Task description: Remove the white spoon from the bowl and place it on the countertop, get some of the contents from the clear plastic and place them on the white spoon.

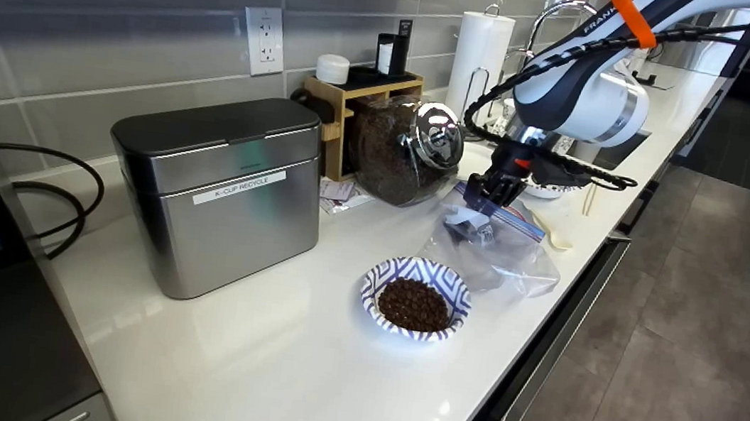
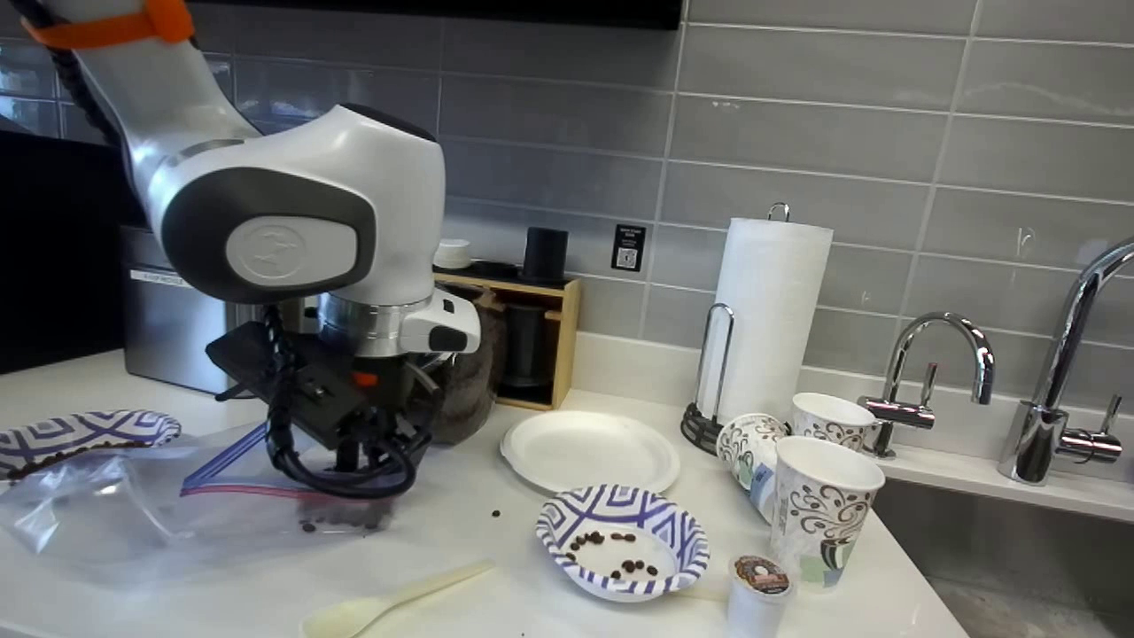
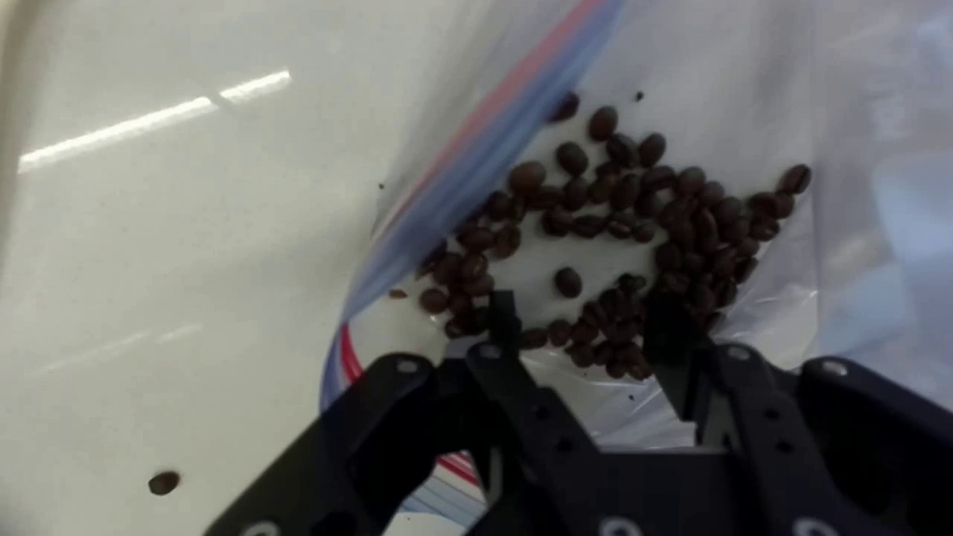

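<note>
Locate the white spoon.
In an exterior view, the white spoon lies on the countertop near the bottom, left of centre, with a striped bowl to its right and the clear plastic bag to its upper left.

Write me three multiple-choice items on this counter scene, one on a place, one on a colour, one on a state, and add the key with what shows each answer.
1. Where does the spoon lie?
A. in a striped bowl
B. on the countertop
C. on the white plate

2. Which colours run along the zip strip of the clear bag?
A. red and blue
B. green and yellow
C. black and orange

3. How does the tool stand?
A. fully shut
B. closed on the spoon
C. open

Key:
1 B: both exterior views show it lying directly on that surface.
2 A: the wrist view shows the two bands side by side.
3 C: the wrist view shows its jaws apart, with beans visible in the gap.
</note>
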Motion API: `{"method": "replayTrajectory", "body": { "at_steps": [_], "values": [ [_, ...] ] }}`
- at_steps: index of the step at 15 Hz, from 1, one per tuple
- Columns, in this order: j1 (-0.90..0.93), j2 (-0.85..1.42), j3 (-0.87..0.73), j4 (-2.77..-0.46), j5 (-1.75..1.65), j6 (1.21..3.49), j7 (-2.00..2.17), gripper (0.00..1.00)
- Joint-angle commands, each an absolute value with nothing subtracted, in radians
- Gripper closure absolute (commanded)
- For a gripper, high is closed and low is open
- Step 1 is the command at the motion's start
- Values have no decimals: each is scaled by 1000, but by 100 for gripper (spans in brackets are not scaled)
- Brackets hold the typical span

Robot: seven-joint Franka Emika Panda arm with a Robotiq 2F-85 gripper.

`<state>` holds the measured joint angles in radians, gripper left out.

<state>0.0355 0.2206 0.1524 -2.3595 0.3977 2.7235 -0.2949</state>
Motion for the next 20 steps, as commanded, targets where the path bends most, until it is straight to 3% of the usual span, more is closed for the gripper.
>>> {"method": "replayTrajectory", "body": {
  "at_steps": [1, 7, 10, 12, 13, 14, 17, 20],
  "values": [
    [35, 250, 156, -2348, 340, 2758, -268, 49],
    [31, 259, 170, -2330, 335, 2752, -268, 43],
    [33, 264, 173, -2321, 332, 2748, -264, 49],
    [35, 267, 174, -2319, 327, 2746, -261, 55],
    [37, 270, 173, -2317, 321, 2743, -259, 69],
    [37, 271, 172, -2315, 316, 2741, -257, 73],
    [41, 274, 170, -2314, 294, 2741, -250, 99],
    [43, 277, 168, -2310, 272, 2736, -239, 100]
  ]
}}
